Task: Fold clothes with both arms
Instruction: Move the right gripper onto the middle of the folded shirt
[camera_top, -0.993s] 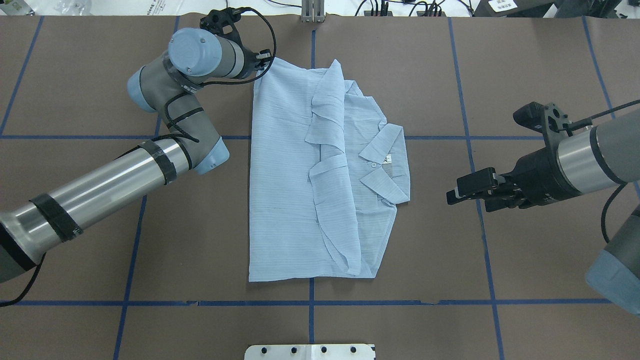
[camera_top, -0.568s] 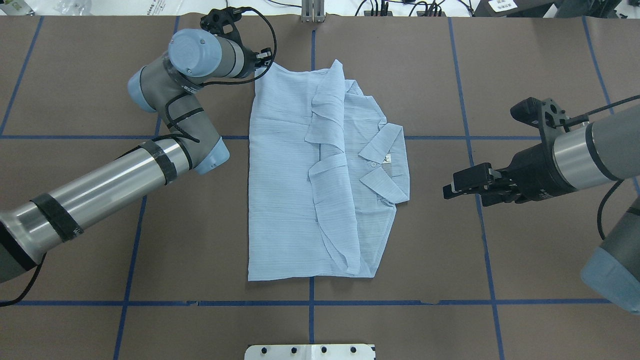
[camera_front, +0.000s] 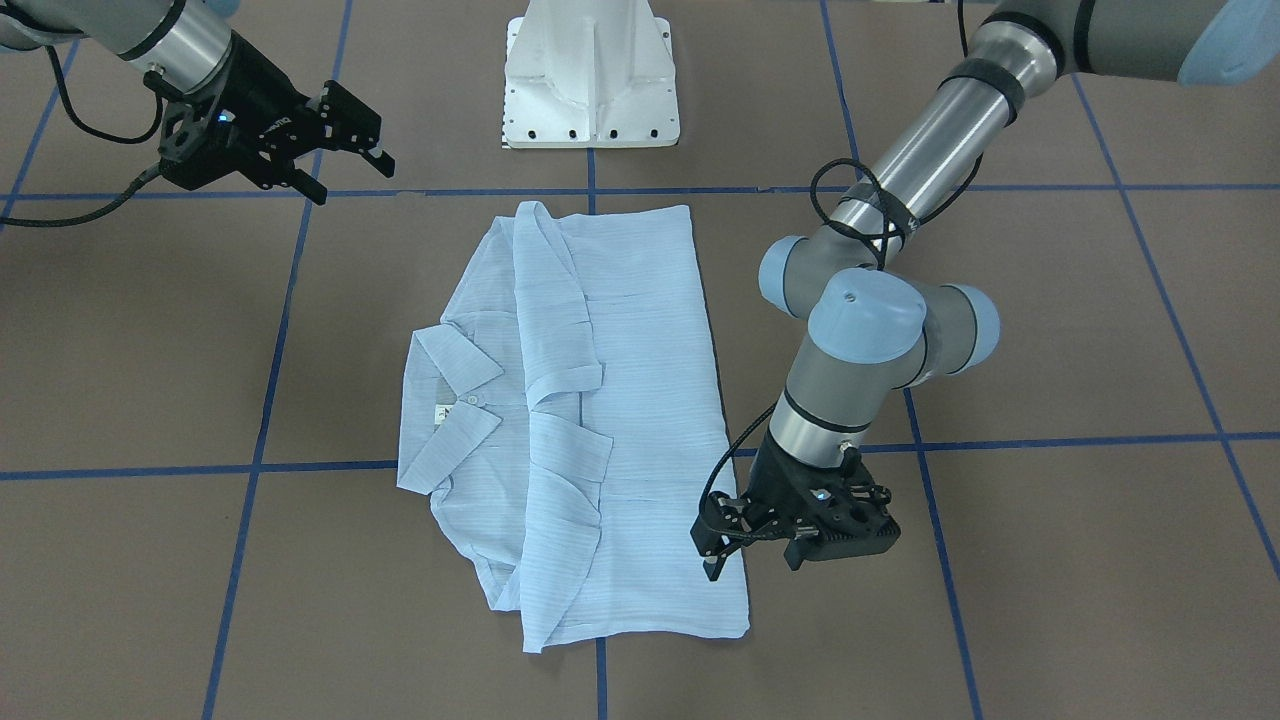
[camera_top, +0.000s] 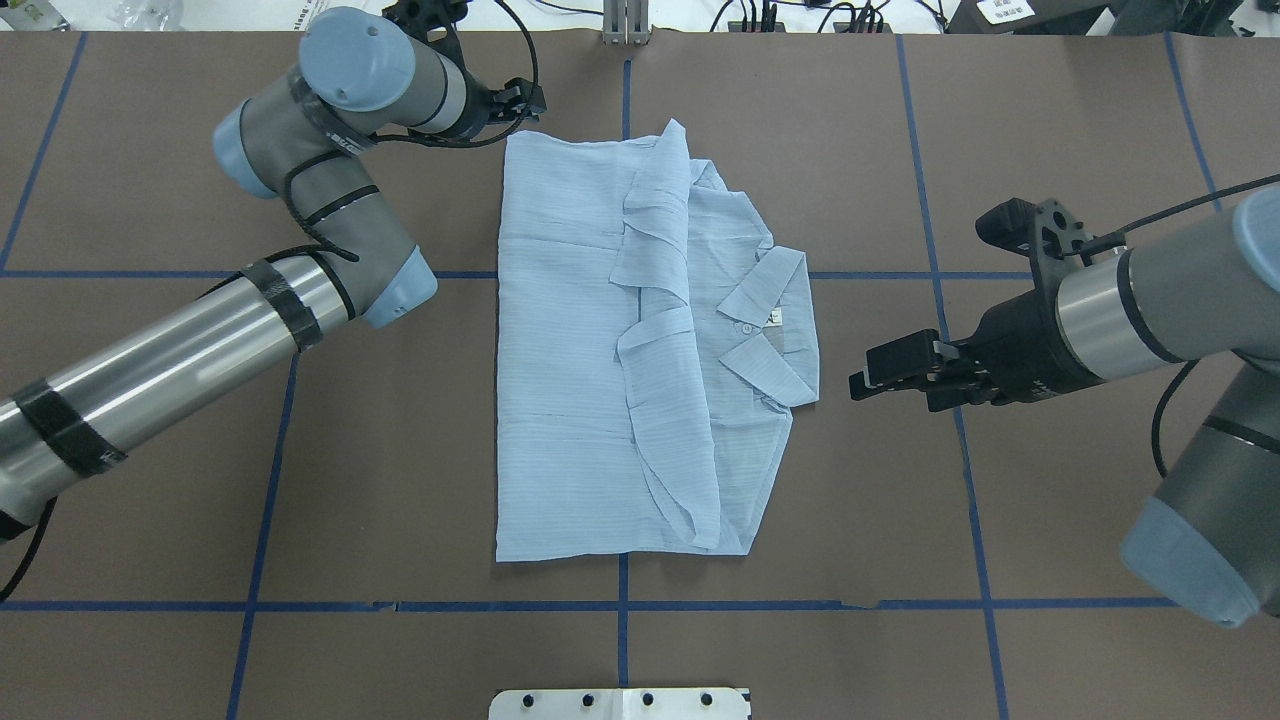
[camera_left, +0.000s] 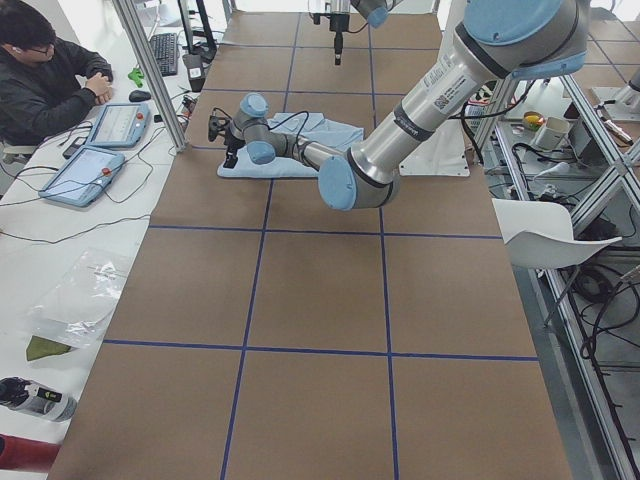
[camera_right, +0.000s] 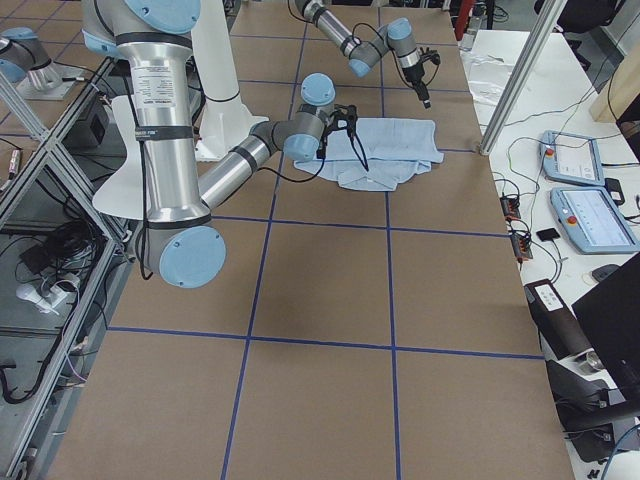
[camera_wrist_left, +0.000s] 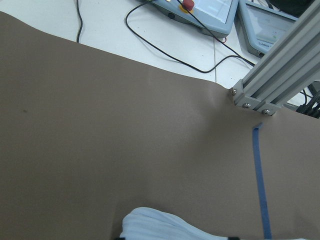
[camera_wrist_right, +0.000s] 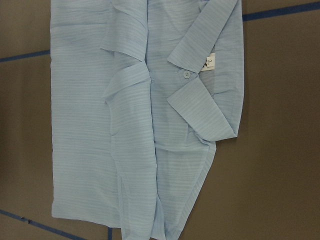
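The shirt (camera_top: 570, 350) lies flat at the middle of the table (camera_top: 380, 480), already partly folded. Its long axis runs from the robot's edge toward the far edge, and the collar (camera_top: 765, 320) points to the robot's right. The left gripper (camera_top: 525, 100) hovers just off the shirt's far left corner, its jaws seemingly released and empty. The right gripper (camera_top: 862, 378) hangs spread and empty just beside the collar. For a clean fold, I judge each arm should pinch all layers at matching corners. Both should lift evenly, so the thin cloth neither slides nor skews.
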